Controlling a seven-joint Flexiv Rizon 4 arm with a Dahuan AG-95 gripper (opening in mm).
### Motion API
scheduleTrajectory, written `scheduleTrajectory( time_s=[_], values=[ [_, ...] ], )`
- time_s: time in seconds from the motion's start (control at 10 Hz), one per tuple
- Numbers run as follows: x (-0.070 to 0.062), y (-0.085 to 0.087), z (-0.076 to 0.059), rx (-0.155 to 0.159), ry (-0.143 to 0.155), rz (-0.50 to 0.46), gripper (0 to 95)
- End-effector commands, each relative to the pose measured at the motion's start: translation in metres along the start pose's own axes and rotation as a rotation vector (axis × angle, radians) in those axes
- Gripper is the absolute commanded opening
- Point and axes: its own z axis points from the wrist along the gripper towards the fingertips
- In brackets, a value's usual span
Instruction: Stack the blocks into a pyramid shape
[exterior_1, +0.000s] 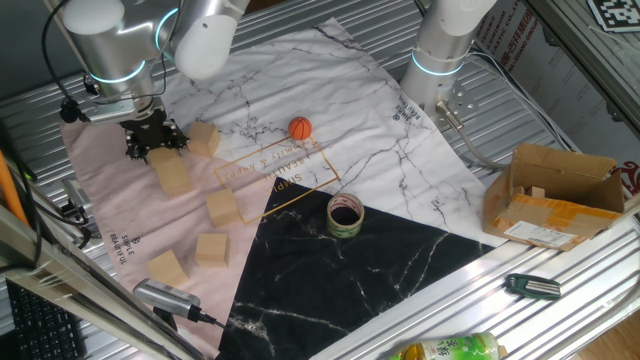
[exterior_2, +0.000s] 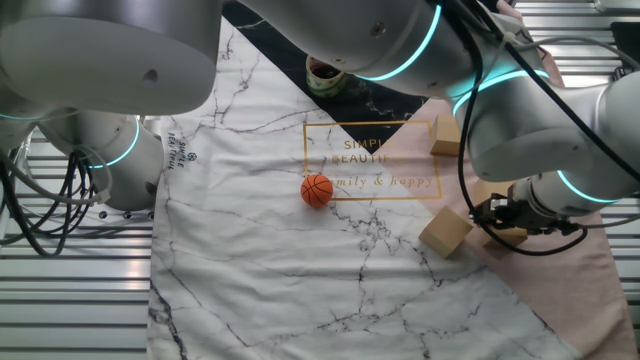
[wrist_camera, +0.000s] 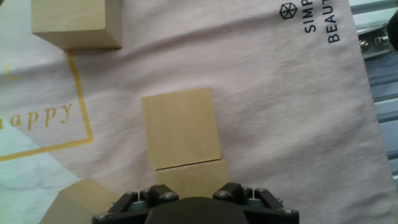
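Note:
Two blocks lie edge to edge on the pink cloth in the hand view: one (wrist_camera: 180, 127) ahead and one (wrist_camera: 189, 174) half hidden under my gripper's housing (wrist_camera: 193, 211). The fingers themselves show at the bottom edge there. In one fixed view my gripper (exterior_1: 152, 148) hangs right over that pair (exterior_1: 172, 172), at the cloth's far left. Other blocks lie loose: one just right of the gripper (exterior_1: 204, 138), and three further along the pink cloth (exterior_1: 222, 207), (exterior_1: 211, 248), (exterior_1: 167, 268). The other fixed view shows my gripper (exterior_2: 500, 215) beside a block (exterior_2: 445, 232).
An orange ball (exterior_1: 300, 128) sits mid-cloth and a tape roll (exterior_1: 345, 215) on the black patch. A cardboard box (exterior_1: 555, 195) stands at the right, a green bottle (exterior_1: 450, 350) at the front edge. A second arm's base (exterior_1: 440, 50) rises behind.

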Motion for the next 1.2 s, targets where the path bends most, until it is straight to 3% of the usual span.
scheduleTrajectory(
  time_s=[0.1,0.7,1.2],
  values=[
    [0.0000,-0.0003,0.0003,-0.001,-0.001,0.003,76.0],
    [0.0001,-0.0003,-0.0002,-0.010,-0.013,0.020,76.0],
    [0.0003,-0.0004,-0.0010,-0.015,-0.006,0.026,76.0]
  ],
)
